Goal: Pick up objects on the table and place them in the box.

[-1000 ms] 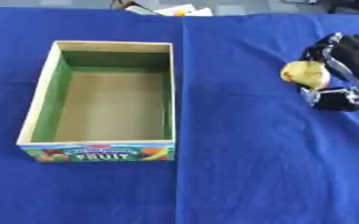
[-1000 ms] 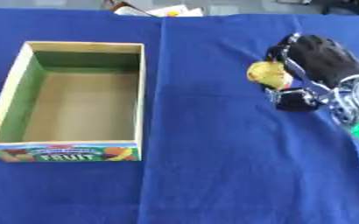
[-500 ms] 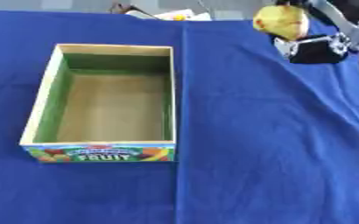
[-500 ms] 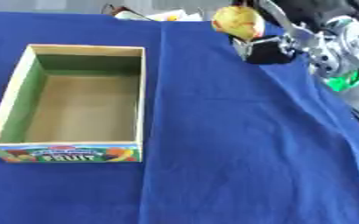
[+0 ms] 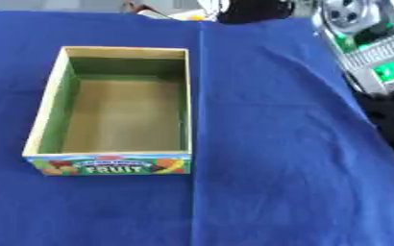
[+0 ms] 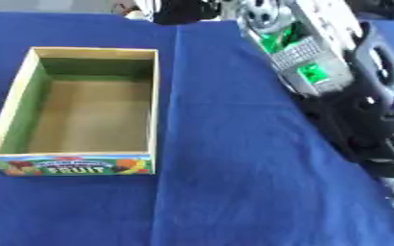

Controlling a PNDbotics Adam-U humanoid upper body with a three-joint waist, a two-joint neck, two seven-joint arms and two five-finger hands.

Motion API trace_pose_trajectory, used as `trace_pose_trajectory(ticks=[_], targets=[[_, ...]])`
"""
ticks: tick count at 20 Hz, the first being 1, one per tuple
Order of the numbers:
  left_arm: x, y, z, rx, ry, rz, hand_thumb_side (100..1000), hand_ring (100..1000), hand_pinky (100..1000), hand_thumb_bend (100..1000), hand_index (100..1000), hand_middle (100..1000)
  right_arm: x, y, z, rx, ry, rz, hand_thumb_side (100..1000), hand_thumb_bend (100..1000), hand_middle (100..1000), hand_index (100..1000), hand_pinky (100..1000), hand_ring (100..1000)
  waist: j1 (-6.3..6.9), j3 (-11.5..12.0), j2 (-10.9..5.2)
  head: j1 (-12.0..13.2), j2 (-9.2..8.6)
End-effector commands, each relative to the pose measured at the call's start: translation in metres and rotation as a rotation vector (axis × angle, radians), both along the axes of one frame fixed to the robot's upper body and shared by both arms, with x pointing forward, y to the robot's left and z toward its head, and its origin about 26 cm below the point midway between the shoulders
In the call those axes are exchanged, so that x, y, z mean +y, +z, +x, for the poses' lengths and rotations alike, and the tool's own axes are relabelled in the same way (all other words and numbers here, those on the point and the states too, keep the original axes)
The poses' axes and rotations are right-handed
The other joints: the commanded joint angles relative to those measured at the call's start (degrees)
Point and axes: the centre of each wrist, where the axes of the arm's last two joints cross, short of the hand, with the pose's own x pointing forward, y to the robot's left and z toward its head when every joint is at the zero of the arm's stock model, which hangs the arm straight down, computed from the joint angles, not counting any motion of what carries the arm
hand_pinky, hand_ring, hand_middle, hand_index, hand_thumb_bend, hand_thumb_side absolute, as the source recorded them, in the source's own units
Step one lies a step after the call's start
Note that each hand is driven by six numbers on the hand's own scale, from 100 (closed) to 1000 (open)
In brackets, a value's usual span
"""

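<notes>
— So, where does your right robot hand (image 5: 252, 8) stand?
— At the top edge of the view, beyond the far end of the desk (image 5: 276, 158). You see only a dark shape there; I cannot tell whether its fingers are curled or straight, nor whether anything sits in them.
— And the arm behind it?
— Your right arm (image 6: 318, 53) comes in from the upper right — silver joints, grey plates, small green lights — and its black lower part runs down the right side of the right eye view, above the blue cloth.
— Where is the box?
— The box (image 5: 45, 115) stands on the left half of the desk, long side running away from you, open top up. Its inner walls are green, the floor plain brown, and the near wall carries fruit pictures and the word FRUIT. Nothing lies inside it.
— Your left robot hand?
— It shows in neither view.
— Anything else?
— A fold line in the cloth runs just beside the box's right wall.
</notes>
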Motion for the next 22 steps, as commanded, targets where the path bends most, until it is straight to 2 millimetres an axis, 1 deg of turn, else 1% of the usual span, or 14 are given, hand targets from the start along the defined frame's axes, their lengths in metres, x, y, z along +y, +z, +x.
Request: trace_pose_trajectory(ticks=[1,6,7,8,9,14,15,16,19,22], targets=[[-0.002,0.007,-0.002,-0.025,-0.017,0.007,1000,821,612,100,868,843,0.021,-0.003,0.015,-0.029,0.007,0.018,129,100,331,396,667,458,0.36,0.44,-1.09,-0.71,0.26],[-0.005,0.011,0.000,-0.044,-0.035,0.009,1000,820,614,100,868,841,0.052,-0.026,0.046,-0.040,-0.025,0.013,135,100,324,391,665,454,0.46,1.87,-0.88,-1.86,0.28],[-0.005,0.012,0.000,-0.052,-0.039,0.006,1000,820,614,100,867,840,0.057,-0.032,0.052,-0.025,-0.030,0.005,111,100,323,391,665,454,0.45,2.15,-0.82,-2.03,0.24],[-0.006,0.013,0.001,-0.060,-0.043,0.002,1000,819,615,100,866,839,0.061,-0.039,0.058,-0.006,-0.034,-0.005,141,100,324,392,667,455,0.40,2.40,-0.73,-2.19,0.18],[-0.006,0.014,0.001,-0.066,-0.045,-0.002,1000,819,615,100,866,839,0.064,-0.044,0.062,0.007,-0.037,-0.015,141,100,324,392,667,455,0.37,2.57,-0.67,-2.30,0.14],[-0.009,0.018,0.002,-0.116,-0.066,-0.016,1000,816,618,100,862,832,0.077,-0.070,0.082,0.104,-0.042,-0.079,153,100,335,407,675,465,0.08,3.49,-0.15,-2.91,-0.30],[-0.009,0.019,0.002,-0.124,-0.070,-0.016,1000,816,618,100,861,832,0.080,-0.074,0.085,0.126,-0.042,-0.092,116,100,337,411,676,469,0.05,3.65,-0.08,-3.02,-0.35],[-0.009,0.019,0.002,-0.128,-0.072,-0.016,1000,815,617,100,861,831,0.082,-0.079,0.088,0.149,-0.042,-0.107,155,100,340,413,677,471,0.01,3.84,0.00,-3.13,-0.40],[-0.009,0.019,0.003,-0.131,-0.073,-0.017,1000,815,617,100,860,831,0.085,-0.088,0.093,0.199,-0.040,-0.142,158,100,349,423,679,477,-0.08,4.11,0.18,-3.24,-0.57],[-0.010,0.019,0.003,-0.129,-0.073,-0.016,1000,815,616,100,860,831,0.085,-0.094,0.096,0.245,-0.037,-0.169,163,100,363,436,686,491,-0.14,4.13,0.27,-3.19,-0.76]])
